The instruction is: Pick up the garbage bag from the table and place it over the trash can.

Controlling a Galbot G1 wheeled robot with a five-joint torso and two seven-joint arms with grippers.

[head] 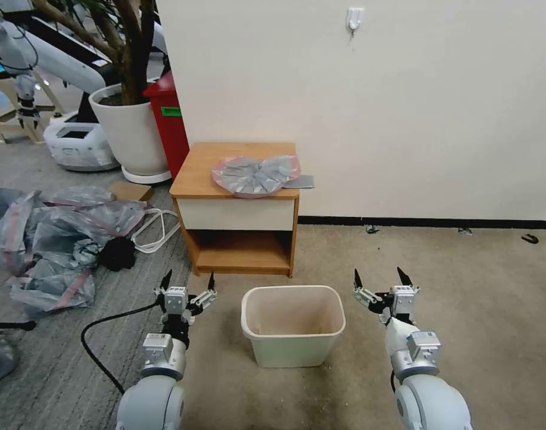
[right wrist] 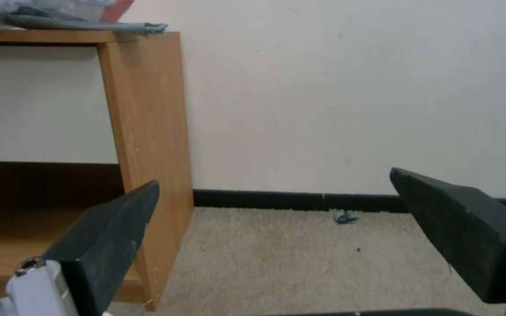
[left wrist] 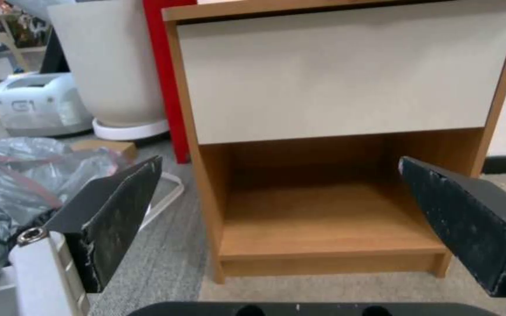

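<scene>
Bag (head: pixel 256 175) lies flat on far table (head: pixel 201 173), ungrasped | bin (head: pixel 293 325) set near, between left gripper (head: pixel 187 280) and right gripper (head: pixel 379 277) | both held wide, ready to reach.

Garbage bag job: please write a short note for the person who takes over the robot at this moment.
Left pincer: open, holding nothing, low beside the trash can on its left.
Right pincer: open, holding nothing, low on the can's right.
Garbage bag: lies crumpled on top of the table, untouched, one end past the table's right edge.
The can stands on the carpet in front of the table, without a bag.
Done: nothing yet.
Left: pick up the bag and place it over the can.
</scene>
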